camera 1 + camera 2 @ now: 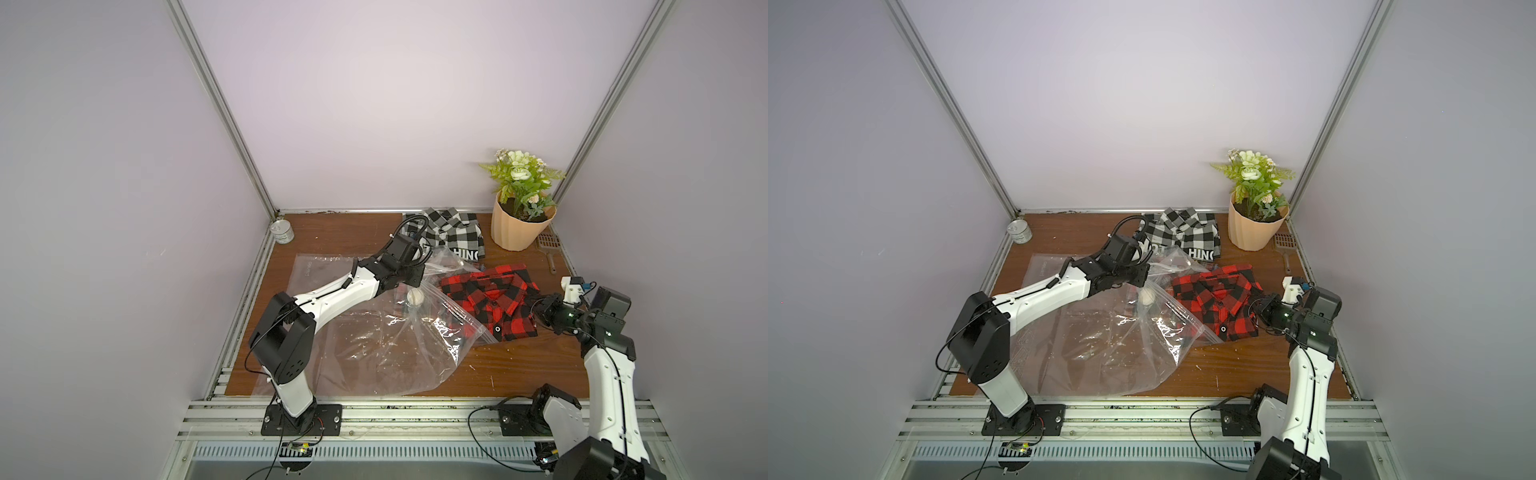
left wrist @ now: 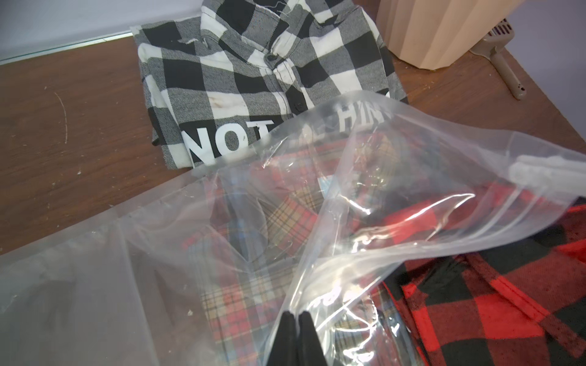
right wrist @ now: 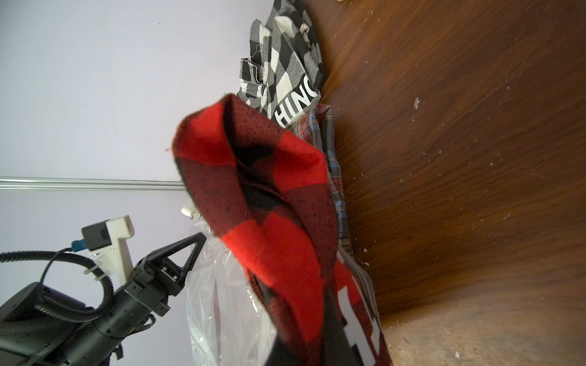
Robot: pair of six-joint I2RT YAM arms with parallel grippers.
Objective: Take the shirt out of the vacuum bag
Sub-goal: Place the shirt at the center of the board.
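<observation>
Anchor — left gripper [image 2: 296, 318] pinches vacuum bag [image 1: 374, 353] film shut; right gripper [image 1: 538, 309] clamps shirt [image 1: 484, 301] edge, presumably to pull it clear.

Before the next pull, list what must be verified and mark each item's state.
1. Left gripper shut on the vacuum bag film, mouth lifted: ok.
2. Right gripper shut on the red shirt edge: ok.
3. Red shirt fully out of the bag: not ok; the zip strip lies across its near corner.
4. Room to pull toward the right arm's side, flowerpot standing apart: ok.
5. Tartan shirt seen through the film, inside or under the bag: cannot tell.
</observation>
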